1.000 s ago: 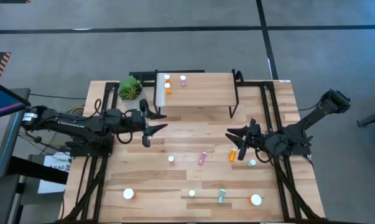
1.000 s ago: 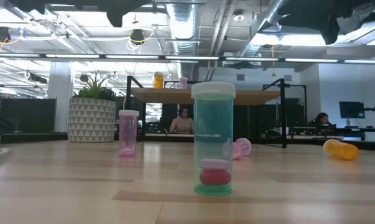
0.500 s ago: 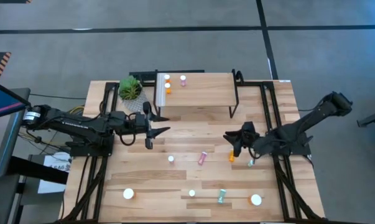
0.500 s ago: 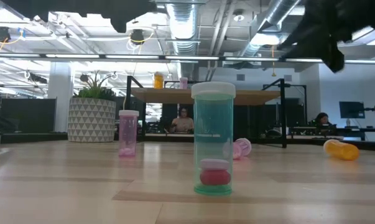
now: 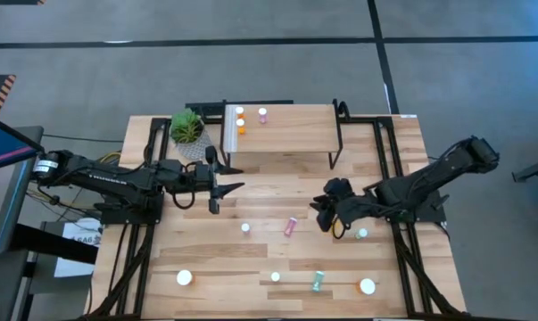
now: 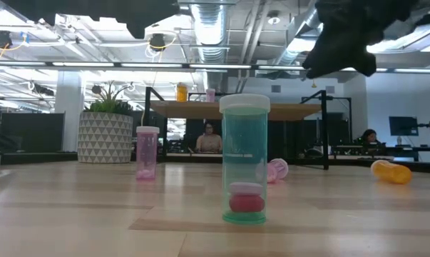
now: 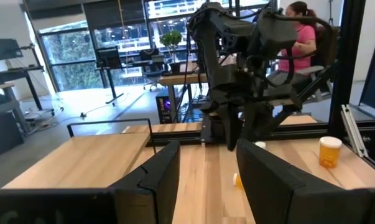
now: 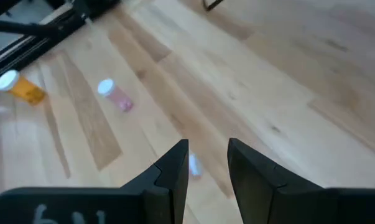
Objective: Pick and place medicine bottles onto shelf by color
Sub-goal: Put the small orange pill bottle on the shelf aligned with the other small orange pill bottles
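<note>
Although three medicine bottles already stand on the shelf (image 5: 291,125), most of the task is judged to remain. At the shelf's left end, near the white strip, sit two orange bottles (image 5: 241,127) one behind the other and a pink bottle (image 5: 262,114) just beside them; the rest of the platform is bare.

Bottles left on the table (image 5: 269,192), as counted in the high view:
- a pink bottle lying on its side (image 5: 291,226) near the table's middle;
- an upright bottle showing only its white cap (image 5: 245,228) to its left;
- an orange bottle (image 5: 337,231) largely hidden under the right gripper;
- a teal bottle (image 5: 362,234) just beside that gripper;
- a teal bottle on its side (image 5: 318,282) and a small upright bottle (image 5: 275,277) near the front edge;
- two wide-capped bottles, one at the front left (image 5: 185,278), one at the front right (image 5: 368,286).

The right gripper (image 5: 325,217) hangs over the table between the lying pink bottle and the orange one. Its fingers (image 8: 175,171) stand parted by a narrow gap and hold nothing; bare table shows between them. The left gripper (image 5: 226,185) waits in front of the shelf's left legs, fingers (image 7: 159,171) partly open and empty.

Roughly a quarter of the bottles are placed. No teal bottle is on the shelf yet.
</note>
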Available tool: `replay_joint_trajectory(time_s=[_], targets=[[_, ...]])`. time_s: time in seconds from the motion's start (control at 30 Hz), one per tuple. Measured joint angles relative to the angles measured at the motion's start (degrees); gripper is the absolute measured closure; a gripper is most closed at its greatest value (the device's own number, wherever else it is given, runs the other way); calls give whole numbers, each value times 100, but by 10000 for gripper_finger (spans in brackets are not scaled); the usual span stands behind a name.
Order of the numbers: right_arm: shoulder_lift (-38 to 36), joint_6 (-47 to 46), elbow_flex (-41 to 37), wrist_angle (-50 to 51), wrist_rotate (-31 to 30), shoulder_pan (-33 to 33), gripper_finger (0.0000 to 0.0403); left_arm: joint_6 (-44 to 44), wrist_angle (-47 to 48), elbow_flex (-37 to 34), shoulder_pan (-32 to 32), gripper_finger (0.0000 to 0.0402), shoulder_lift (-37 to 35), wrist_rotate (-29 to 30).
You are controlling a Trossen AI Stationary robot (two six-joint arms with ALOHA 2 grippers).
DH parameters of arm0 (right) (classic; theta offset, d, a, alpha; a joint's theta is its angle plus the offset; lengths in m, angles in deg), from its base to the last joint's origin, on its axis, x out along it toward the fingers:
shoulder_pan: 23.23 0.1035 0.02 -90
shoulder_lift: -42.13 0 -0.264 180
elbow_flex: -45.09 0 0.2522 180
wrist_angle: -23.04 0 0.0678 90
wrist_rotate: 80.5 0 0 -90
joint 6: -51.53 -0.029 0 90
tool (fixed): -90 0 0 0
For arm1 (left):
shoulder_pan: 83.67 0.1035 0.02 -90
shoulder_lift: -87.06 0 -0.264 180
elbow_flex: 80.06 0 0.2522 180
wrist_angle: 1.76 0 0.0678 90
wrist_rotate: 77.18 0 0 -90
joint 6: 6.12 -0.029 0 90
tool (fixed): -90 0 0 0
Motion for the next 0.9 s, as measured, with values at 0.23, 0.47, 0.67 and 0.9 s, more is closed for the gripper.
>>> replay_joint_trajectory(time_s=[0.23, 0.47, 0.67, 0.9], targets=[[516, -251, 52, 66, 436, -189, 269, 30, 68, 0, 0, 253, 0, 0], [509, -1072, 49, 877, 1028, -312, 269, -47, 1155, 2, -59, 253, -906, 1370], [421, -2114, 52, 1985, 1217, -321, 269, 201, 1652, 4, -79, 253, -1495, 1397], [672, -2741, 52, 2134, 1972, -325, 269, 199, 1683, 4, -81, 253, -1279, 1345]])
